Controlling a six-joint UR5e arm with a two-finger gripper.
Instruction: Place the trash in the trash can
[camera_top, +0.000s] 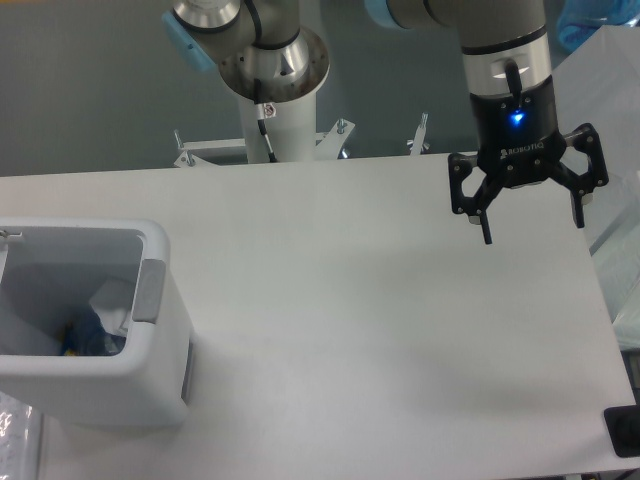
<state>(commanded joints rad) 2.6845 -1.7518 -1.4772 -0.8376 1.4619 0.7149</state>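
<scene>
The gripper (531, 226) hangs in the air above the far right part of the white worktop (380, 330). Its jaws are spread wide apart and hold nothing. A small blue light glows on the gripper's black body. The arm (500, 50) comes down to it from the top of the picture.

The bin (150, 330) sits at the left edge of the worktop, well apart from the gripper. It is white and boxy, with a thick rim and a grey panel on its right side. The trash is inside the bin. The bottle (88, 335) lies low in it and looks blue, with a bit of yellow beside it. The wrapper (112, 302) is a white crumpled piece just above the bottle, against the bin's right wall.

The robot's round base (272, 60) stands behind the worktop.
</scene>
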